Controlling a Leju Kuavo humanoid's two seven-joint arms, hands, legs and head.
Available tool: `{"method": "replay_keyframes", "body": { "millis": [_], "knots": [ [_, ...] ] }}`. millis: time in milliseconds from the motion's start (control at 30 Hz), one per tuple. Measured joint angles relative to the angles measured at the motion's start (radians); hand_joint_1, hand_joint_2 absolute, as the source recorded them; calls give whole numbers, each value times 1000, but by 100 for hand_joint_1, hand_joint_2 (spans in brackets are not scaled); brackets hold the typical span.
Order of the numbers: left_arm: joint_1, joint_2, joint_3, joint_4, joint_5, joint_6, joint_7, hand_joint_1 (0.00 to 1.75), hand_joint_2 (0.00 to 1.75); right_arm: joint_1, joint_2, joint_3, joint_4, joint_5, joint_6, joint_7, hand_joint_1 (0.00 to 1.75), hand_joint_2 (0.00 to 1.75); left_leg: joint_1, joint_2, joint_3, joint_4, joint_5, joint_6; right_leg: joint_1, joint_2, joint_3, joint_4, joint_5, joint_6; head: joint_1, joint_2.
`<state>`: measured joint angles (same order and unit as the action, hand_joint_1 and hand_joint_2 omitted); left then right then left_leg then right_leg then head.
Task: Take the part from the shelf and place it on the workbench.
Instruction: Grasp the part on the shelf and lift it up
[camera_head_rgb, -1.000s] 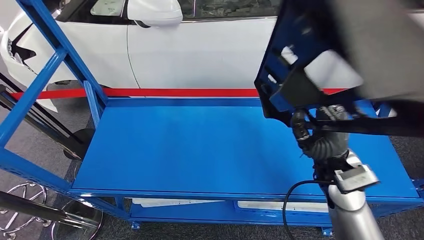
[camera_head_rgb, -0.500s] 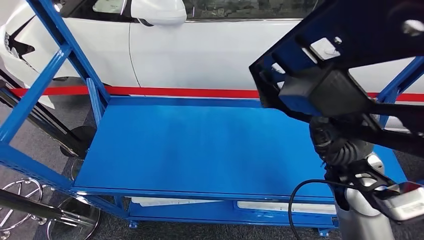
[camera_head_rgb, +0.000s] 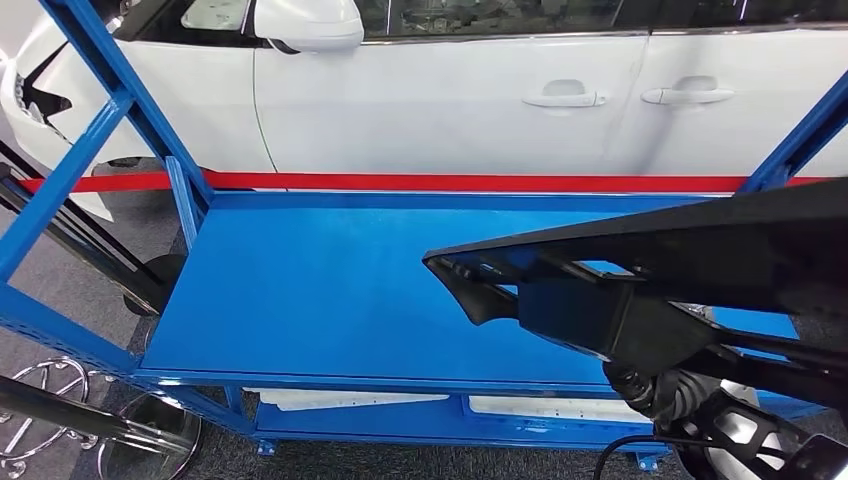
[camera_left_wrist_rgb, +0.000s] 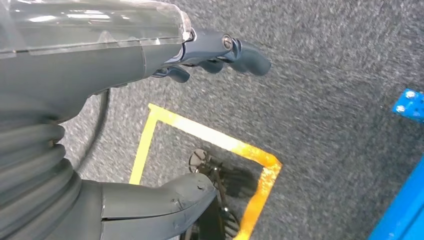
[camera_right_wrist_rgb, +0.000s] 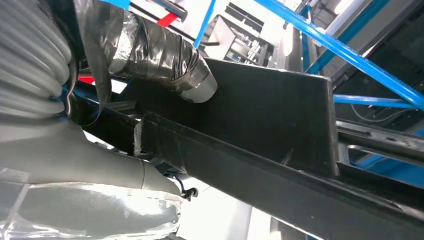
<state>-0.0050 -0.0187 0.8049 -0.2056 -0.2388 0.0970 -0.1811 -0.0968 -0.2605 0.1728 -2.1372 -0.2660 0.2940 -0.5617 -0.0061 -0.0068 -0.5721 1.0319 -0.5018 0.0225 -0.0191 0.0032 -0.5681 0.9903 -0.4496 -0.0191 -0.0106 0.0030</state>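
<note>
The part is a large black frame with a boxy block under it. It lies almost flat above the right half of the blue shelf deck, one pointed end reaching toward the middle. My right hand holds it from below at the lower right edge of the head view. In the right wrist view the taped thumb presses on the part's black wall. My left hand hangs over grey carpet with its fingers apart and nothing in it.
Blue shelf uprights slant along the left, and another rises at the right. White panels lie on the lower tier. A white car and a red line are behind. Yellow floor tape lies below my left hand.
The part has tipped down from standing high at the upper right to lying nearly flat over the shelf. My right arm has moved toward the lower right corner.
</note>
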Motion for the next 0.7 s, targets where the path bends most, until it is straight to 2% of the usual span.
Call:
{"method": "replay_keyframes", "body": {
  "millis": [67,100,133,167,200,267,300,333,433,467,500,533,567,600,633,667,700],
  "knots": [
    [-1,-1,0,0,-2,0,1,0,175,11,0,0,-6,4,5,0,175,175,5,1,-44,129,-89,-11,0,-3,-15,1,11,-7,0,0],
    [-1,-2,0,0,-4,0,3,0,175,17,0,0,-8,6,8,0,175,175,7,2,-61,191,-122,-14,0,-4,-24,2,16,-7,0,0],
    [-1,-2,0,0,-6,0,5,0,175,24,0,0,-10,8,12,0,175,175,8,1,-65,228,-139,-14,1,-5,-32,4,21,-6,0,0],
    [-1,-3,0,0,-9,0,7,0,175,31,-1,0,-12,10,15,0,175,175,8,1,-49,224,-136,-12,3,-5,-40,5,26,-6,0,0],
    [-2,-4,0,0,-12,0,8,0,175,37,-2,0,-15,14,18,0,175,175,8,1,-12,176,-116,-7,4,-5,-46,6,32,-5,0,0],
    [-4,-3,0,0,-17,1,10,0,175,46,-7,0,-25,30,26,-6,175,175,2,2,94,11,-65,12,8,-5,-55,5,45,-3,0,0],
    [-7,-3,0,0,-20,0,9,0,175,51,-10,0,-30,40,30,-12,175,175,-2,2,132,-54,-47,20,9,-5,-57,3,52,1,0,0],
    [-9,-2,0,0,-22,0,8,0,175,55,-13,0,-35,50,35,-20,175,175,-6,3,152,-92,-38,25,8,-5,-59,1,59,6,0,0],
    [-10,1,0,0,-30,-2,6,0,175,71,-21,1,-47,67,48,-37,175,175,-9,10,148,-111,-10,30,6,-3,-61,-9,78,25,0,0],
    [-9,1,0,0,-32,-3,5,0,175,75,-23,1,-50,69,50,-39,175,175,-6,16,143,-117,3,34,6,-2,-67,-2,66,29,0,0],
    [-9,2,0,0,-33,-4,5,0,175,78,-27,1,-53,70,50,-40,175,175,-3,23,135,-122,16,39,6,-2,-77,23,34,33,0,0],
    [-9,1,0,0,-34,-5,4,0,175,81,-29,1,-55,71,50,-41,175,175,0,31,125,-122,26,43,5,-2,-94,72,-17,36,0,0],
    [-9,1,0,0,-34,-5,4,0,175,84,-31,1,-56,71,50,-42,175,175,-1,38,112,-120,34,46,5,-2,-114,137,-70,40,0,0],
    [-9,1,0,0,-34,-6,4,0,175,87,-32,1,-57,72,50,-42,175,175,-2,45,98,-116,41,47,5,-2,-133,209,-111,44,0,0],
    [-9,1,0,0,-34,-6,4,0,175,91,-33,1,-57,72,50,-42,175,175,-2,53,84,-111,47,46,4,-2,-143,266,-129,49,0,0],
    [-9,1,0,0,-34,-7,4,0,175,94,-33,1,-57,72,50,-42,175,175,-2,61,71,-107,53,44,3,-3,-137,291,-123,53,0,0],
    [-9,0,0,0,-34,-7,4,0,175,96,-34,1,-57,72,50,-42,175,175,-2,70,60,-102,57,42,0,-6,-111,277,-99,56,0,0]
  ]
}}
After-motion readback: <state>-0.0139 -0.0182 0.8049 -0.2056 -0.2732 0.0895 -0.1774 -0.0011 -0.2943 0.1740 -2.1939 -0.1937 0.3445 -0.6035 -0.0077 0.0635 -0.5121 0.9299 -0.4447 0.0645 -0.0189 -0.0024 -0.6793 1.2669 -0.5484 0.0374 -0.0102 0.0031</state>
